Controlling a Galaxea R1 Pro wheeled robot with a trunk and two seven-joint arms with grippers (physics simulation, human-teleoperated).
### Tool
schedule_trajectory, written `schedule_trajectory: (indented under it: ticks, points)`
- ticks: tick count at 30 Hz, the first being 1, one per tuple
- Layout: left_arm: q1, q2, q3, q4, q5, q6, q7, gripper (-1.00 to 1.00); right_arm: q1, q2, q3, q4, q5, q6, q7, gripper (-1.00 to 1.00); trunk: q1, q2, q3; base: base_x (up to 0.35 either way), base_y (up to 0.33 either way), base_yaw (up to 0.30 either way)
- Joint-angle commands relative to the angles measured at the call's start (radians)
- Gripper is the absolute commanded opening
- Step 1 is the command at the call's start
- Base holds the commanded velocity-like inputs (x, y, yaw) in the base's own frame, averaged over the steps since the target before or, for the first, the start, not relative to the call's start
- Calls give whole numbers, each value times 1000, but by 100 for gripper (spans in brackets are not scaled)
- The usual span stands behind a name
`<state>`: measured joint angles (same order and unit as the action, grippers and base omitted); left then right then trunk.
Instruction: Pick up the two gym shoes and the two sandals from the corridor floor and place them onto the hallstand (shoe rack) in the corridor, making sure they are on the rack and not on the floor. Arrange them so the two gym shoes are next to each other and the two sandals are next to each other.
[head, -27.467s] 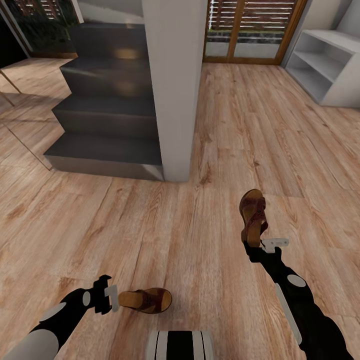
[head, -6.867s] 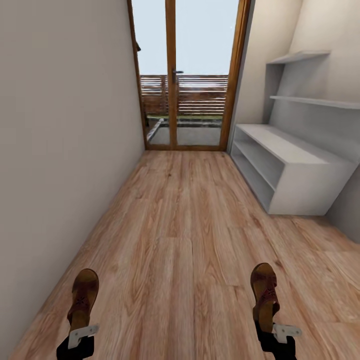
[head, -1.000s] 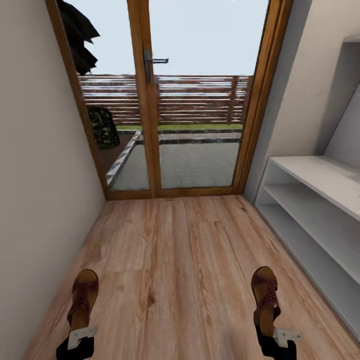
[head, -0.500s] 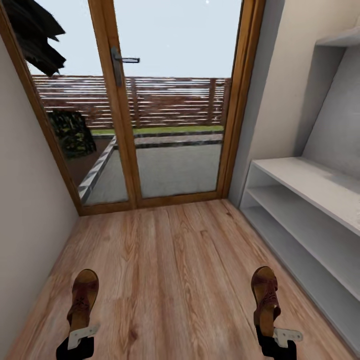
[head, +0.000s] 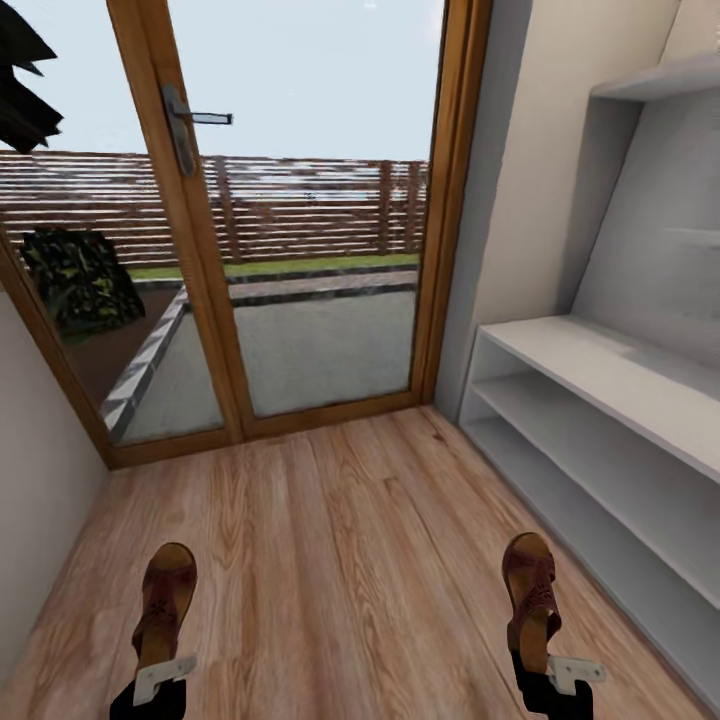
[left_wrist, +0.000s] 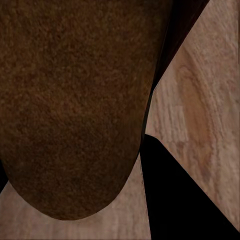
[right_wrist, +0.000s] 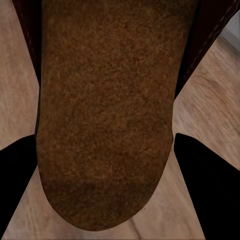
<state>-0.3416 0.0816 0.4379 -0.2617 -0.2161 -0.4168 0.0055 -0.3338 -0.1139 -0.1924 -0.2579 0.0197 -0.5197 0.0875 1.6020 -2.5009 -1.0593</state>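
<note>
Now each hand, left (head: 160, 682) and right (head: 548, 676), grips one sandal (head: 165, 605) (head: 531, 593) beside the hallstand (head: 600, 420).

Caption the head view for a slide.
Each gripper holds a sandal, left and right, facing the grey hallstand.

2 sandals (head: 165, 605) (head: 531, 595) dark brown, woven straps; hallstand (head: 600, 440) light grey; floor (head: 340, 560) wood-grain

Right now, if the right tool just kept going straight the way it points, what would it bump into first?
Probably nothing soon. The right tool, shut on a sandal, points ahead along bare corridor floor toward the glass door. The hallstand sits off to its right, though depth is hard to judge.
</note>
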Motion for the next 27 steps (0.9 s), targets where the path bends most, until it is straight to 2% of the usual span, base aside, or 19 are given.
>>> schedule_trajectory:
  ticks: [1,10,27]
  points:
    - [-1,0,8,1,-14,-3,1,-100,-1,0,-9,1,2,-3,9,-100,0,0,0,245,211,-233]
    - [-1,0,8,1,-15,-3,1,-100,-1,0,-9,1,1,-3,9,-100,0,0,6,194,160,-233]
    - [0,0,7,2,-16,-3,1,-100,-1,0,-9,1,0,-3,9,-100,0,0,17,17,13,-233]
